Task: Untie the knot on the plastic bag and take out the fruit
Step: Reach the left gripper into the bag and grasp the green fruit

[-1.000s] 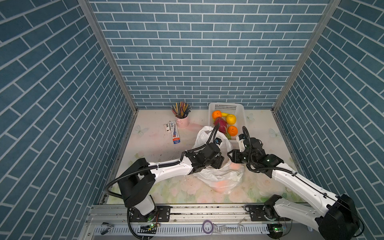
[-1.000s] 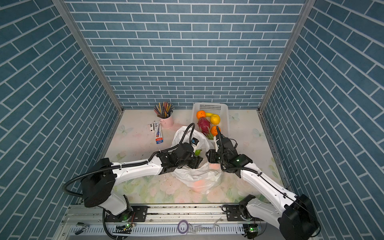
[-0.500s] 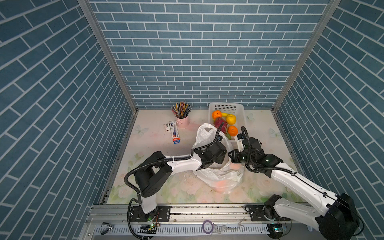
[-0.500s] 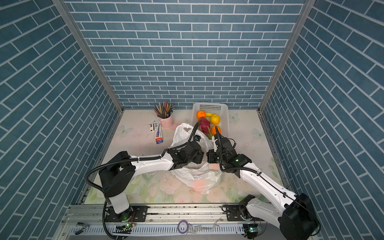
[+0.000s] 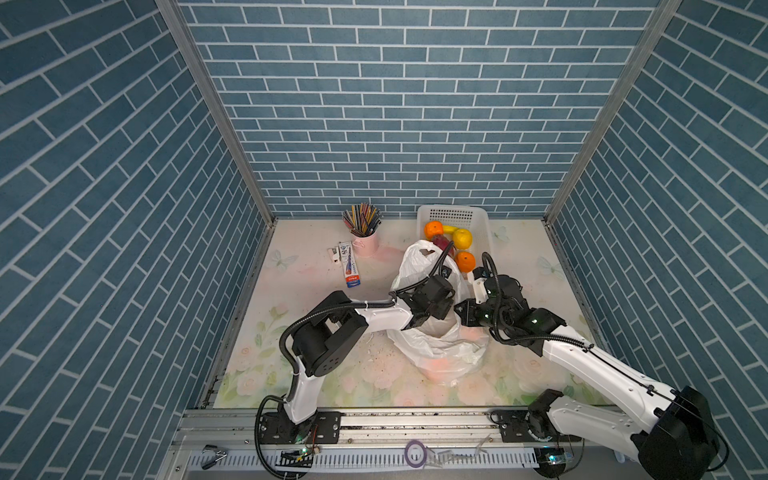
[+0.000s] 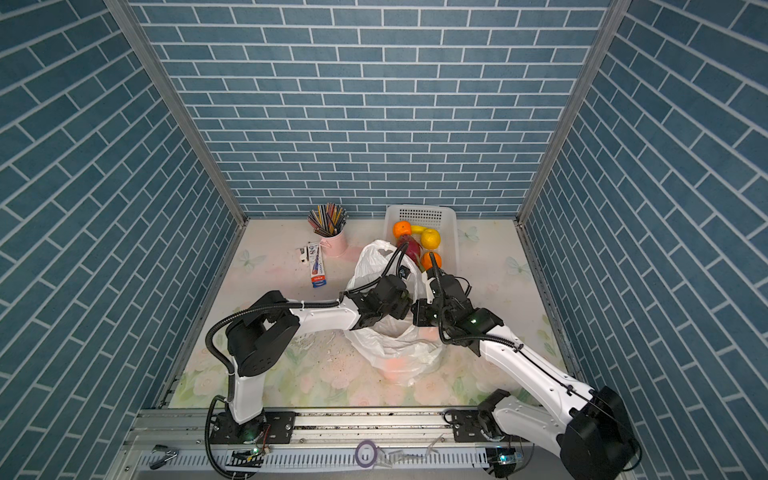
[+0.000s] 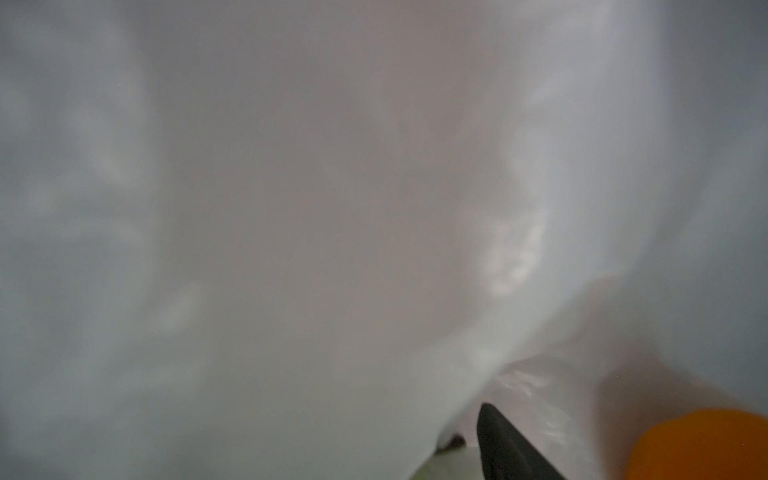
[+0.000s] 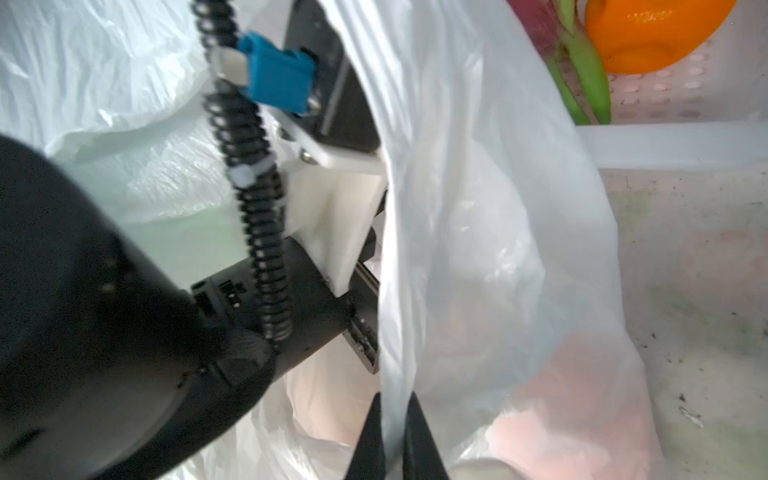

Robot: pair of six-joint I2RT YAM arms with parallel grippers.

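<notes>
Film of plastic bag [image 8: 478,249] hangs thin, crinkled, translucent from right claw [image 8: 394,411].

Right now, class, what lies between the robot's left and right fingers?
A wall of the thin white plastic bag. The right wrist view shows the right fingers pinching it; the left fingers are inside the bag.

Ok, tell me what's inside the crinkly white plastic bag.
Inside the thin white plastic bag, the left wrist view shows one round orange fruit near a black finger. Anything else is hidden by the cloudy film and the left arm.
</notes>
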